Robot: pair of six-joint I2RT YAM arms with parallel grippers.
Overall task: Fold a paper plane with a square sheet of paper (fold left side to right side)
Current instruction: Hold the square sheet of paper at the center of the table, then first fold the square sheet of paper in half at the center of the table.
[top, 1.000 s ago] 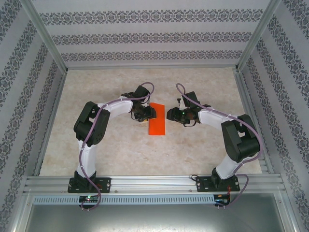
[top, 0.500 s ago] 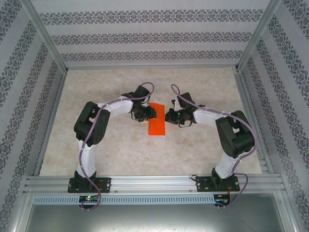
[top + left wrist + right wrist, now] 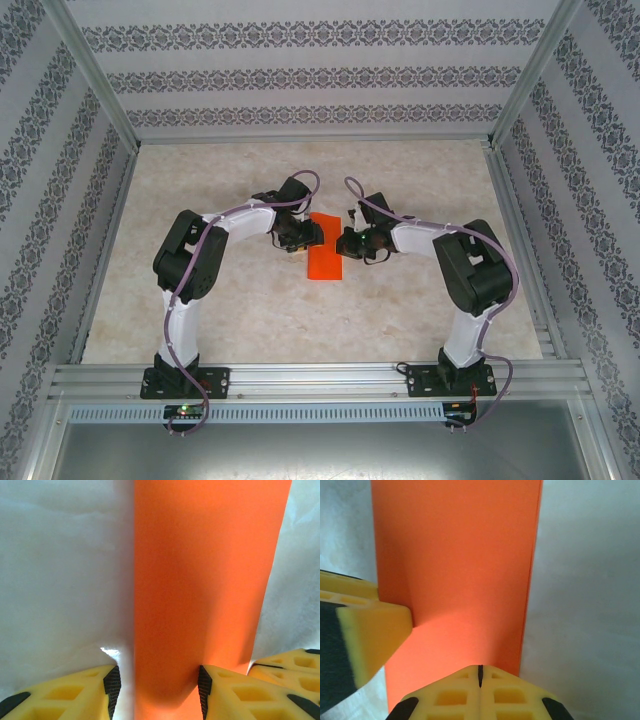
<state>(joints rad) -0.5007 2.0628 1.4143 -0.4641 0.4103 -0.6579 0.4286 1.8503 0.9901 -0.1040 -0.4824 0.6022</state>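
The square sheet of paper (image 3: pixel 325 262) lies flat on the table as a narrow bright orange rectangle, its long sides running away from the arms. My left gripper (image 3: pixel 304 238) stands open at its far left part. In the left wrist view (image 3: pixel 157 690) one fingertip (image 3: pixel 113 685) is on the table beside the paper's left edge and the other on the orange paper (image 3: pixel 200 580). My right gripper (image 3: pixel 341 243) is shut, nothing between its fingers. Its joined tips (image 3: pixel 480 671) rest on the paper (image 3: pixel 460 555) close to the right edge.
The two grippers stand nearly tip to tip over the paper; the left gripper's yellow finger (image 3: pixel 367 630) shows in the right wrist view. The pale marbled tabletop (image 3: pixel 240 300) is walled by patterned panels and a metal frame (image 3: pixel 320 378) at the near edge.
The right gripper has shut and moved left, from beside the paper onto its right edge. The left gripper and the paper have stayed put.
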